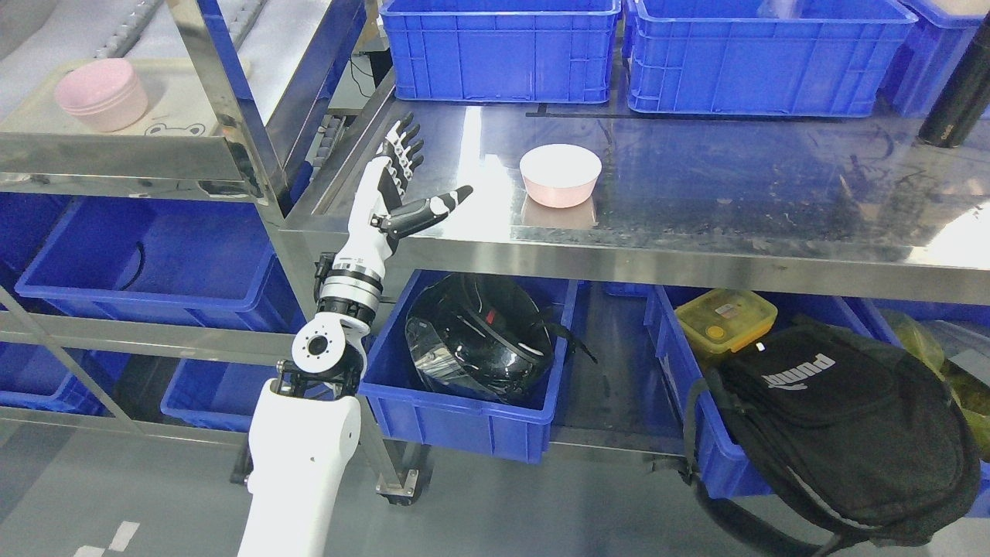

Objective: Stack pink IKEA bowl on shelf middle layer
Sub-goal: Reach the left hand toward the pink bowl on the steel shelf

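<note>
Pink bowl (560, 175) sits upright near your steel tabletop's (696, 201) front edge, bare metal all around it. Your left hand (402, 182) hovers left of it, fingers spread wide, holding nothing, above the tabletop's left corner.

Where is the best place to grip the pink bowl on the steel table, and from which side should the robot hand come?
Probably the near-left rim of the pink bowl. It stands upright, mouth open, with bare table around it, and the left robot hand is open just to its left, so coming from the left with the thumb inside the rim looks most direct.
</note>
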Robot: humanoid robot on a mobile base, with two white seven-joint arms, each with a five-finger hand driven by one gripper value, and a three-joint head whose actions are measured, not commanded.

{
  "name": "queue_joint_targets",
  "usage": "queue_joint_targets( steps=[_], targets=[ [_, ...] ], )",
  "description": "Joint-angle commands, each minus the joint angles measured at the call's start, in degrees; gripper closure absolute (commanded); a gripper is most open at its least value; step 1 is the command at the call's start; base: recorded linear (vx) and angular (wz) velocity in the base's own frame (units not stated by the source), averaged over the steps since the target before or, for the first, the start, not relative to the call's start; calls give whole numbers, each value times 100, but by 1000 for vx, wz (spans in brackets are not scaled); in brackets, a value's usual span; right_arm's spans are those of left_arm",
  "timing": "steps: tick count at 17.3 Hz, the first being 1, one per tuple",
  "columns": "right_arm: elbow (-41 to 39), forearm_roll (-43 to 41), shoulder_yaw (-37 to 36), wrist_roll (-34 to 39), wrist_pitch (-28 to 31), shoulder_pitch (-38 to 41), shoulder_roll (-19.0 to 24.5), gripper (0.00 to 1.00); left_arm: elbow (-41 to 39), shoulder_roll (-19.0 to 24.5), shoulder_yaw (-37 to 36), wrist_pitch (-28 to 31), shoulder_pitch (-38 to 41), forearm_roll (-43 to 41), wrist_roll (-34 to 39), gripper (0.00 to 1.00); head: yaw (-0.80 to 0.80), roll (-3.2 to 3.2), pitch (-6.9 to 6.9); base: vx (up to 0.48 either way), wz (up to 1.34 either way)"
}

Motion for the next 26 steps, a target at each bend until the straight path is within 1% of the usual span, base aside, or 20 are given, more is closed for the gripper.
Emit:
queue_joint_targets(
  steps=[1, 3, 4, 5, 6, 7, 8, 10, 11, 12, 14, 16, 18, 19, 20, 22, 24, 26],
  targets=[
    [-100, 0, 0, -4, 0, 123, -100, 0, 78, 94, -28, -47, 11, -11, -13, 0, 0, 0, 0, 0, 0],
    [-100, 0, 0, -4, 0, 123, -100, 0, 78, 94, 7, -47, -138, -11, -30, 0, 0, 0, 0, 0, 0],
    [-100, 0, 0, -4, 0, 123, -100, 0, 70, 94, -1, -39, -452, -46, -117, 0, 0, 0, 0, 0, 0],
    [-100, 0, 0, -4, 0, 123, -100, 0, 70, 360, -71, -12, -673, -168, -188, 0, 0, 0, 0, 0, 0],
    [-100, 0, 0, -4, 0, 123, -100, 0, 78, 650, -176, 83, -849, -692, -284, 0, 0, 0, 0, 0, 0],
    [-100, 0, 0, -4, 0, 123, -100, 0, 122, 949, -429, 285, -1077, -1811, -598, 0, 0, 0, 0, 0, 0],
    [-100, 0, 0, -4, 0, 123, -100, 0, 105, 1082, -632, 313, -1314, -2605, -1158, 0, 0, 0, 0, 0, 0],
    [-100, 0, 0, -4, 0, 123, -100, 0, 122, 1267, -853, 357, -1998, -3785, -2781, 0, 0, 0, 0, 0, 0],
    [-100, 0, 0, -4, 0, 123, -100, 0, 175, 1346, -932, 357, -2307, -4313, -3364, 0, 0, 0, 0, 0, 0],
    [-100, 0, 0, -4, 0, 123, -100, 0, 253, 1399, -1159, 305, -2553, -4770, -3727, 0, 0, 0, 0, 0, 0],
    [-100, 0, 0, -4, 0, 123, -100, 0, 272, 1409, -1686, 295, -2783, -5413, -3958, 0, 0, 0, 0, 0, 0],
    [-100, 0, 0, -4, 0, 123, -100, 0, 324, 1400, -1890, 287, -2855, -5994, -4020, 0, 0, 0, 0, 0, 0],
    [-100, 0, 0, -4, 0, 123, -100, 0, 394, 1374, -2127, 217, -2881, -6154, -4073, 0, 0, 0, 0, 0, 0],
    [-100, 0, 0, -4, 0, 123, -100, 0, 543, 1347, -2311, 129, -2968, -6172, -4169, 4, 0, 0, 0, 0, 0],
    [-100, 0, 0, -4, 0, 123, -100, 0, 805, 1269, -2470, 85, -3099, -6172, -4257, 6, 0, 0, 0, 0, 0],
    [-100, 0, 0, -4, 0, 123, -100, 0, 1368, 971, -2725, 6, -3311, -6172, -4249, 6, 0, 0, 0, 0, 0],
    [-100, 0, 0, -4, 0, 123, -100, 0, 2000, 558, -2761, -187, -3425, -6216, -4223, 6, 0, 0, 0, 0, 0],
    [-100, 0, 0, -4, 0, 123, -100, 0, 2537, 364, -2831, -240, -3645, -6339, -4188, 6, 0, 0, 0, 0, 0]
  ],
)
